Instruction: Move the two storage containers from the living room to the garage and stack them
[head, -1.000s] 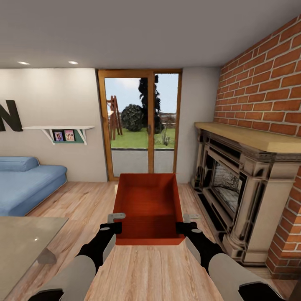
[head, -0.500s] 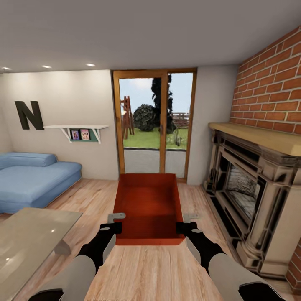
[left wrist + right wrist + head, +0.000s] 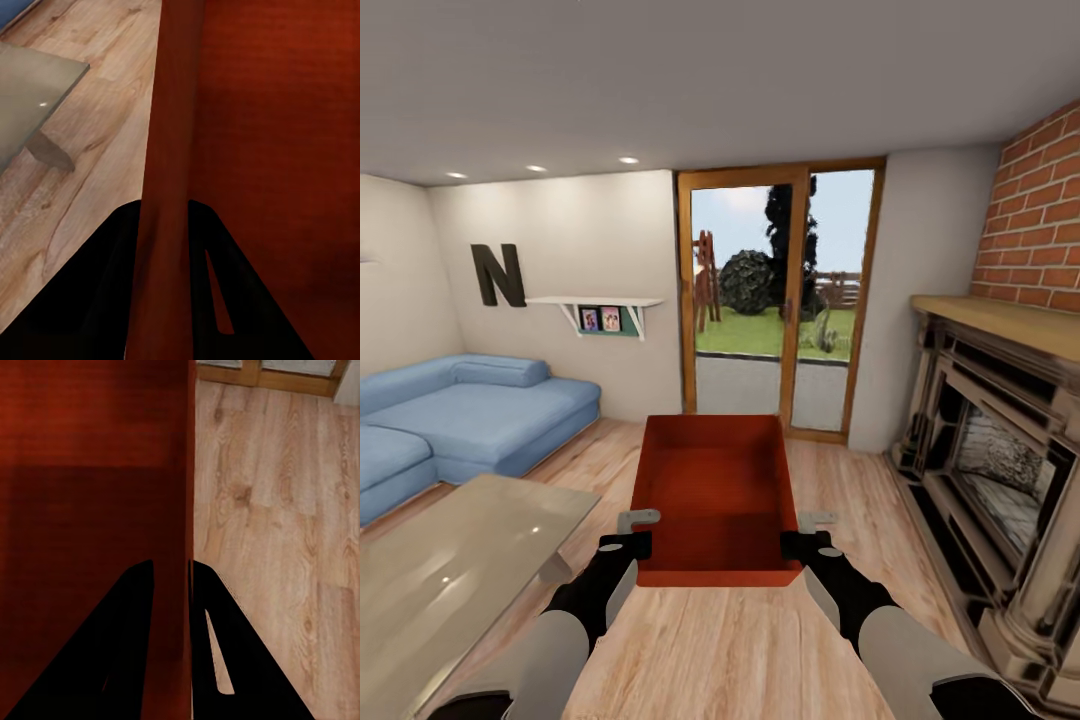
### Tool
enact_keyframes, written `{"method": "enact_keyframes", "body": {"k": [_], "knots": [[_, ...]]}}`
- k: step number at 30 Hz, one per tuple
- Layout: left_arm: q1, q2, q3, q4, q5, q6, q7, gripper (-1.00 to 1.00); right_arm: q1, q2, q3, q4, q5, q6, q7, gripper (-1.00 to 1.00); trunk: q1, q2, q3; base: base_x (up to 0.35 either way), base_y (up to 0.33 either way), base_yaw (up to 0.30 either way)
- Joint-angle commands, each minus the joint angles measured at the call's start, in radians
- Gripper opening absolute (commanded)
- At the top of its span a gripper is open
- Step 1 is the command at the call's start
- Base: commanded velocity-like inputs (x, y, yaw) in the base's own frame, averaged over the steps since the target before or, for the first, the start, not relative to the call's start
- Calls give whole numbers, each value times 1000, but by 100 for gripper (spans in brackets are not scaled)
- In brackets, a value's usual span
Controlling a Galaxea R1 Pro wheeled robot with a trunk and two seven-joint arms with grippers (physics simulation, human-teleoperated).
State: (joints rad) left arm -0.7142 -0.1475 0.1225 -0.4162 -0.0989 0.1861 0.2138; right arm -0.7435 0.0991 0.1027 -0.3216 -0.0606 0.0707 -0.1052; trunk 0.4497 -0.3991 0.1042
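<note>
Left pincer (image 3: pixel 630 532) grips the storage container (image 3: pixel 715 490) by its left wall. Right pincer (image 3: pixel 808 532) grips its right wall, above the wood-plank floor (image 3: pixel 710 650).

A large dark letter "N" (image 3: pixel 499 275) on the beige wall (image 3: pixel 575 245) above the sofa (image 3: pixel 470 410)

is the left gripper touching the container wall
Touching: in the left wrist view, the left gripper has its fingers pressed against both sides of the container wall.

Shallow red-orange rectangular plastic-looking bin (image 3: pixel 715 490), matt, faintly ribbed inside; light wood-plank floor (image 3: pixel 740 650), satin; low glossy glass-topped table (image 3: pixel 450 570); blue cloth sofa (image 3: pixel 470 410).
</note>
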Motion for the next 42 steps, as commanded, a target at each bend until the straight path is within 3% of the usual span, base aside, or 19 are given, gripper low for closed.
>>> {"method": "enact_keyframes", "body": {"k": [1, 42], "knots": [[-1, -9, 16, -35, -15, 5, 0, -100, 1, 4, 12, 1, -22, 6, -1, -100, 0, -1, -1, 0, 0, 297], [-1, -9, 16, -34, -14, 3, 1, -100, 1, 4, 12, 1, -22, 6, -1, -100, 0, -1, -1, 0, 0, 300]]}}
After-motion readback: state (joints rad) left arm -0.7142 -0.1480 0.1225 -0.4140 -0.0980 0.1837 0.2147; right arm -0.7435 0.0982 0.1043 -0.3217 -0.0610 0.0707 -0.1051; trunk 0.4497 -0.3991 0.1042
